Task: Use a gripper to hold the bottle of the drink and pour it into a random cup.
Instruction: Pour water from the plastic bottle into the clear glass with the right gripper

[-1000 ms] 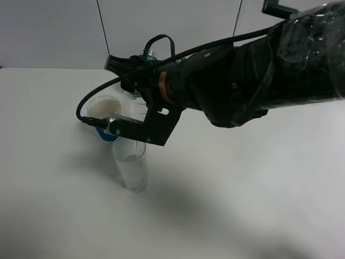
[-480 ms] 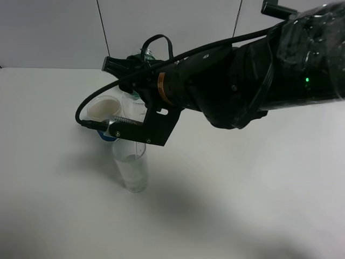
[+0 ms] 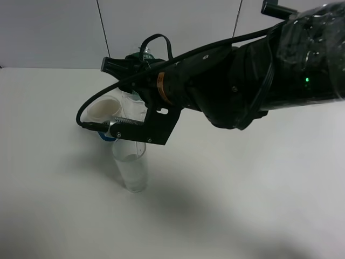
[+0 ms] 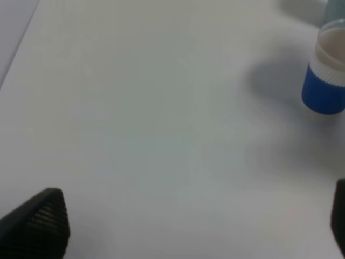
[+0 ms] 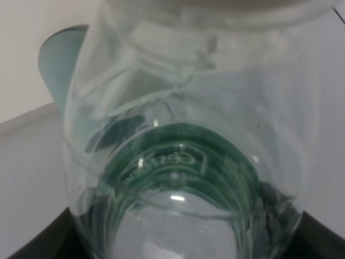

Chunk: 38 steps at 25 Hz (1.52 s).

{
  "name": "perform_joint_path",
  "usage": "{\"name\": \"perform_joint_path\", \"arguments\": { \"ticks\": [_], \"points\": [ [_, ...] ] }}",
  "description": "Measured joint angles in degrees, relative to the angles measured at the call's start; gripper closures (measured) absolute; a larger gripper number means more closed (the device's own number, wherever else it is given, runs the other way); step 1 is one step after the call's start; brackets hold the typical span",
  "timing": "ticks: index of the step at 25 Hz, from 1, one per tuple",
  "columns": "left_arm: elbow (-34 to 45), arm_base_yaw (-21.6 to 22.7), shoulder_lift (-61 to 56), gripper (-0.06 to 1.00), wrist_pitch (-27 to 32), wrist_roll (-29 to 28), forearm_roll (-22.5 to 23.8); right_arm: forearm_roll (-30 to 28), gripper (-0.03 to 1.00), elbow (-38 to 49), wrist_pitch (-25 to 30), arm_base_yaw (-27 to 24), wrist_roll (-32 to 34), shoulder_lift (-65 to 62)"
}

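Right wrist view is filled by the bottle, clear with a dark green label band, clamped between the right gripper's black jaws, whose dark edges show on either side of it. The camera looks nearly along the bottle's long axis, so the label reads as rings. In the exterior high view only parts of the bottle show around the gripper: a greenish bit above the jaws and a clear stretch below them, so its axis runs steeply, roughly up and down. The mouth is hidden, and which end points down cannot be told.

The tall clear glass stands upright below the gripper, under the wrist's black bracket; a liquid line seems to show partway up it. The blue cup with a white rim sits below the fingertips, just beside the glass. A teal cup lies beyond the bottle.

The left gripper hangs over bare table with its jaws spread wide, grasping nothing.

The table is plain white; behind it a pale grey wall has dark seams.
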Motion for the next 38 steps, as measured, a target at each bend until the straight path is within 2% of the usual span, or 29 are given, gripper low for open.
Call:
{"name": "perform_joint_path", "arguments": {
  "ticks": [8,20,25,30,34,38],
  "points": [
    [0.00,0.00,0.00,-0.04,0.00,0.00,0.00,-2.37,0.42,0.00,0.10,0.00,0.00,0.00],
    [0.00,0.00,0.00,-0.04,0.00,0.00,0.00,-2.37,0.42,0.00,0.32,0.00,1.37,0.00],
    [0.00,0.00,0.00,-0.04,0.00,0.00,0.00,1.70,0.42,0.00,-1.29,0.00,10.22,0.00],
    [0.00,0.00,0.00,-0.04,0.00,0.00,0.00,10.77,0.42,0.00,-6.53,-0.11,25.01,-0.06],
    [0.00,0.00,0.00,-0.04,0.00,0.00,0.00,16.10,0.42,0.00,-11.42,-2.08,38.45,-1.48],
    [0.00,0.00,0.00,-0.04,0.00,0.00,0.00,20.15,0.42,0.00,-12.89,-5.19,48.65,-4.58]
  ]
}}
